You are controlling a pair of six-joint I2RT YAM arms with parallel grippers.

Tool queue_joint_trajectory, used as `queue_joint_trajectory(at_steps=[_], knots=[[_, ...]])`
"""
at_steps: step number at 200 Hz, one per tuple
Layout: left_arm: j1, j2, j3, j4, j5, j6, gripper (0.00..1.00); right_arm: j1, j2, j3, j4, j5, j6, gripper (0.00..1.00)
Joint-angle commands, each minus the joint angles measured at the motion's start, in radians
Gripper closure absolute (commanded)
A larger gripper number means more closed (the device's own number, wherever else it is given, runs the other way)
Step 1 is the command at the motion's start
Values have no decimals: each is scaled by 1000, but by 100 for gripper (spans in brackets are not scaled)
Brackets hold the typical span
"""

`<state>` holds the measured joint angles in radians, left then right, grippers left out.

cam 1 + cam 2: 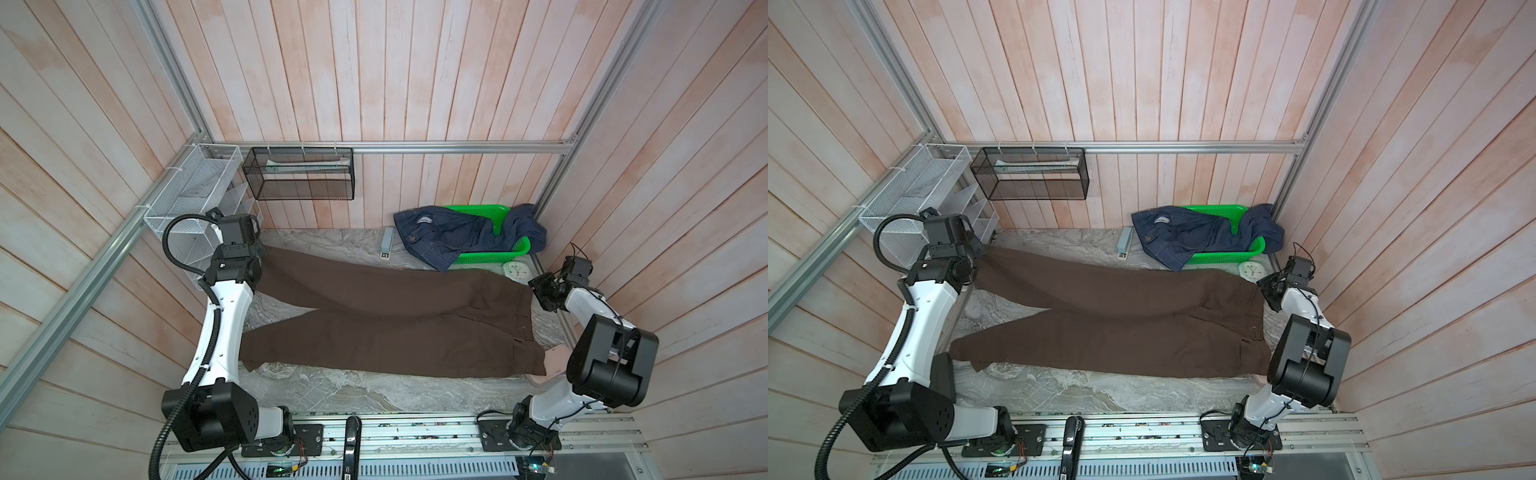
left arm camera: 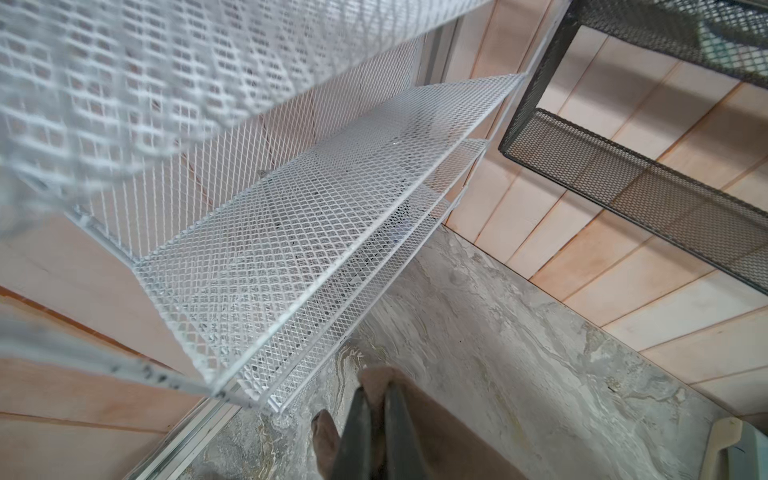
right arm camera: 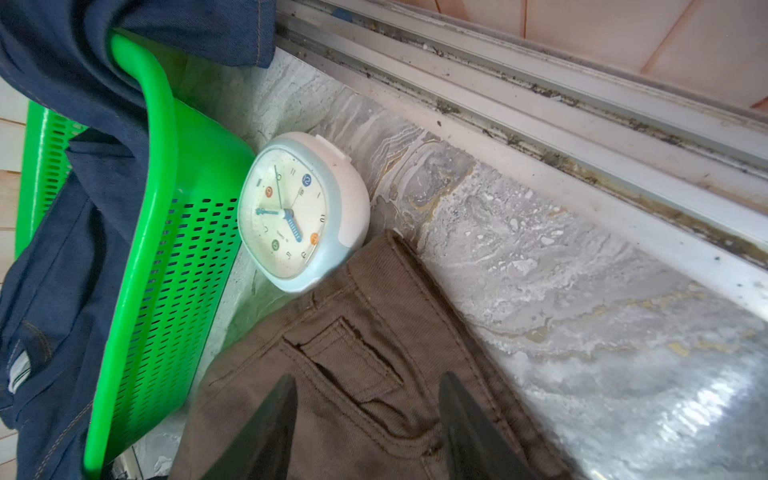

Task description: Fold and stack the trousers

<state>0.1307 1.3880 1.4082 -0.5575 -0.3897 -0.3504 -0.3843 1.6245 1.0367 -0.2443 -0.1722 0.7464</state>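
Trousers [image 1: 386,328] lie across the table [image 1: 357,395], legs splayed, no fold made yet, so we have all folding and stacking left. Our left gripper [image 2: 376,399] pinches the far leg's cuff; our right gripper [image 3: 369,376] hangs over the waist corner, jaws apart, holding nothing.

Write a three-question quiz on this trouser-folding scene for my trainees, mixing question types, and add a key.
1. True or false: the jaws of the left arm are shut on a leg end of the trousers.
2. Multiple choice: what stands beside the green basket, near the trousers' waist corner? A) clock B) mug C) book
3. Fill in: the jaws of the right arm stand ___ over the trousers' waist end.

Key: 1 true; 2 A; 3 open.
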Motion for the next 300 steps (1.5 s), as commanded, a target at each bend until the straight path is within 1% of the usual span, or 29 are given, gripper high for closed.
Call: queue_joint_trajectory(at_steps=[1,18,67,104,122,137,150,151,164,178,220,241,255,266,274,280,286,292,300], knots=[[3,45,25,23,63,-19,100,-5,42,8,4,11,-25,44],[1,60,21,26,88,-24,100,-4,70,7,8,13,-39,43],[-14,78,26,22,101,-21,100,-5,155,10,55,-8,-62,43],[-20,82,25,24,106,-21,100,-5,210,27,110,-53,-95,46],[-20,83,24,26,105,-19,100,-4,215,28,139,-63,-118,49],[-20,82,24,27,101,-19,100,-5,212,32,151,-81,-144,56],[-20,79,24,26,93,-19,100,-4,193,32,150,-107,-162,70],[-20,79,24,26,92,-17,100,-4,193,32,150,-107,-162,70],[-18,72,24,23,75,-20,100,0,140,14,157,-107,-179,88],[-11,54,21,24,56,-27,100,11,49,-21,170,-79,-212,100],[9,-33,8,29,-8,-46,100,16,-260,-149,217,41,-274,100],[12,-89,-11,42,-42,-44,100,13,-394,-226,292,105,-277,100],[17,-115,-22,46,-51,-37,100,0,-442,-263,329,116,-262,100],[18,-116,-21,42,-42,-29,100,-13,-426,-270,335,89,-236,100],[18,-111,-16,33,-29,-28,100,-19,-391,-259,330,48,-220,87],[18,-105,-14,25,-16,-29,100,-22,-358,-247,319,23,-208,75],[18,-101,-14,21,-4,-28,100,-24,-318,-233,309,-3,-199,66],[18,-96,-14,18,11,-29,100,-28,-280,-218,301,-28,-192,61],[18,-86,-13,14,30,-30,100,-31,-225,-200,292,-67,-188,56]])
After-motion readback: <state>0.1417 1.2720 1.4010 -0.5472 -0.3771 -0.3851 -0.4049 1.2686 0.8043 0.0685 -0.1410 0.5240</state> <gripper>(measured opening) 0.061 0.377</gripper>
